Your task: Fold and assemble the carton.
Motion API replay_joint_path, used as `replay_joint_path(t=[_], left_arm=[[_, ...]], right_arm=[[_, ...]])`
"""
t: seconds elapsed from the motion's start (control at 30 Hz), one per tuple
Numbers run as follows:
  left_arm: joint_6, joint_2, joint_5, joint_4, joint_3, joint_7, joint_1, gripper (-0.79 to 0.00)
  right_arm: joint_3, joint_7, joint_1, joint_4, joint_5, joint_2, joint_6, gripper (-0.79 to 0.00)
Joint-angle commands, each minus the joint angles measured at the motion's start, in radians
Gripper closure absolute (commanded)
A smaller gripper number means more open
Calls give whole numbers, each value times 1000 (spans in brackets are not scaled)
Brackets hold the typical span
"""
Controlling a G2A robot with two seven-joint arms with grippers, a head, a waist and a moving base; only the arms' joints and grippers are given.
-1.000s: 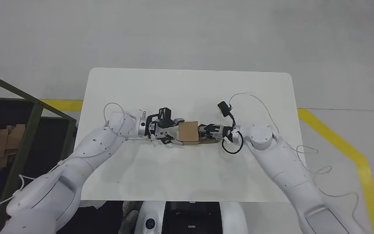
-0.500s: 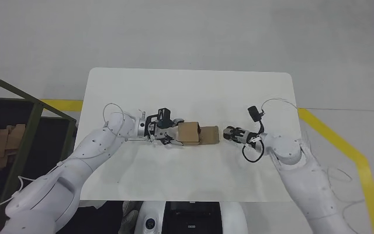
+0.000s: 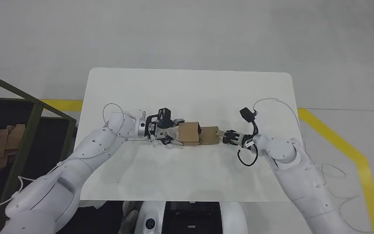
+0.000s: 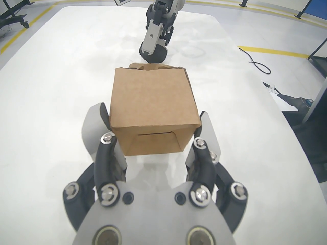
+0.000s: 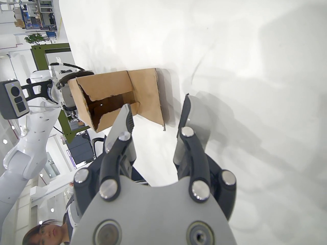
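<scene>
A small brown carton [image 3: 189, 133] lies on its side at the middle of the white table [image 3: 187, 88]. My left gripper [image 3: 168, 134] is shut on its closed end, one finger [image 4: 98, 118] pressed on each side wall of the carton [image 4: 153, 103]. The far end is open, with ragged inner flaps and one large flap [image 5: 149, 95] folded out flat on the table. My right gripper [image 3: 225, 137] is open just off that end. One of its fingertips [image 5: 126, 114] overlaps the carton's mouth [image 5: 102, 105]. From the left wrist it appears as the right gripper [image 4: 153, 53] behind the carton.
A dark green frame [image 3: 23, 111] with cardboard stands off the table's left edge. Thin cables loop from both wrists over the table beside the carton. Bare table surface lies behind and in front of the carton.
My right gripper drew back from the carton's open end, leaving the large flap folded out, then came slightly back toward it. The left gripper and the carton stayed put.
</scene>
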Motion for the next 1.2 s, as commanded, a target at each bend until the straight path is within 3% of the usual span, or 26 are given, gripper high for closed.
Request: replay_joint_path(t=[0.0, 0.47, 0.8, 1.17], left_arm=[[-1, 0, 1, -1, 0, -2, 0, -576], [0, 1, 1, 2, -5, 2, 2, -573], [1, 2, 6, 2, -9, 8, 4, -573], [2, 3, 8, 1, -12, 8, 5, -573]], right_arm=[[-2, 1, 0, 3, 5, 0, -13, -345], [-78, 3, 69, 81, 41, -20, -48, -323], [-81, 70, 91, 177, 213, -31, -154, -314], [-137, 124, 145, 254, 267, -49, -165, -323]])
